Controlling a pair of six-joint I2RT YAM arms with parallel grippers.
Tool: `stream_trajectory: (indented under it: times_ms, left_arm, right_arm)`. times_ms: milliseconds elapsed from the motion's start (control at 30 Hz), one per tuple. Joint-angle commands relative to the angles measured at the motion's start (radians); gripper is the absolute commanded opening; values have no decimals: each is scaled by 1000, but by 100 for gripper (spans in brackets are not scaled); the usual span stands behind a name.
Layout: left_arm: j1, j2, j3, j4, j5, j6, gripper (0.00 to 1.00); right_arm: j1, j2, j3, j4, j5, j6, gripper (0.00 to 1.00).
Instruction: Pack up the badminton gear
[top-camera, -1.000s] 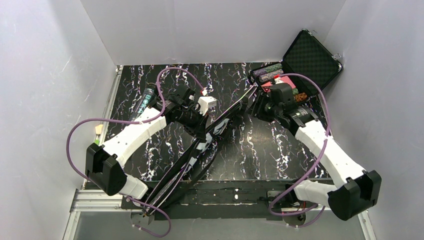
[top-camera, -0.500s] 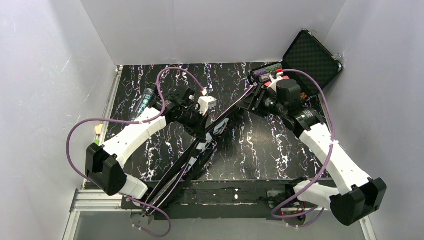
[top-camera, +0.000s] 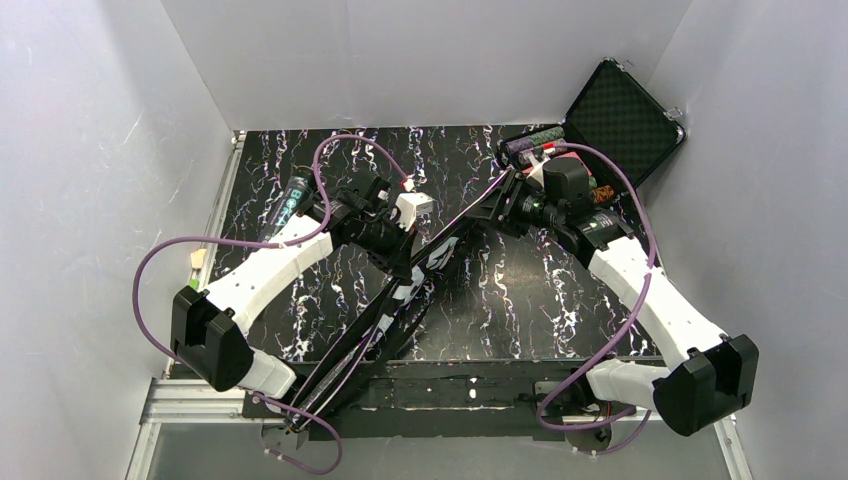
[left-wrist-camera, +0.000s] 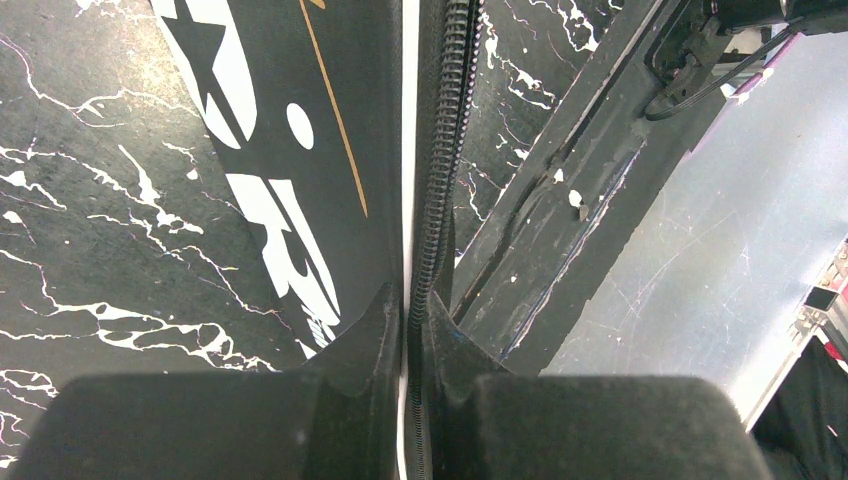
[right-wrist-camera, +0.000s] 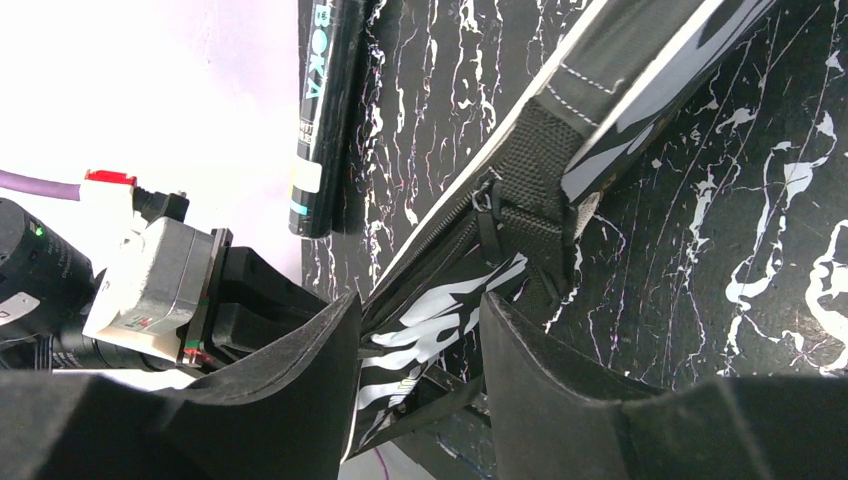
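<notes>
**Item:** racket bag (top-camera: 415, 275), black with white print. We record it propped on edge across the marbled table (top-camera: 520, 290), its long axis running from the left gripper (left-wrist-camera: 408, 310) out to the right gripper (right-wrist-camera: 420, 310).

**Left jaws:** clenched on the bag's zipper edge (left-wrist-camera: 440, 180), which runs straight ahead from the fingertips.

**Right jaws:** apart, grasping nothing we can see. The bag's narrow end crosses just ahead of the gap, and the zipper pull (right-wrist-camera: 485, 195) sits a little beyond one fingertip. We judge this arm the nearer to the pull.

**Also listed:** the tube (right-wrist-camera: 325, 100), farther ahead, off to one side and apart from the bag.

**Room:** the open chip case (top-camera: 620, 115) stands close behind the right wrist, and we judge clearance there tight.
</notes>
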Motion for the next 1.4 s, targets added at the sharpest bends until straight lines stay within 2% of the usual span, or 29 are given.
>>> stream_trajectory:
  times_ms: [0, 367, 533, 1067, 1367]
  left_arm:
    - [5, -43, 48, -13, 44, -6, 0]
    - [4, -40, 56, -17, 44, -7, 0]
    - [5, -41, 51, -16, 46, -11, 0]
    - [4, -47, 43, -15, 47, -9, 0]
    - [4, -52, 39, -13, 46, -10, 0]
  right_arm:
    - [-20, 10, -23, 75, -36, 27, 53]
    - [-62, 22, -71, 143, -71, 52, 46]
    - [-74, 20, -96, 196, -92, 75, 38]
    - [-84, 29, -94, 221, -103, 91, 28]
    - [-84, 41, -98, 226, -109, 98, 6]
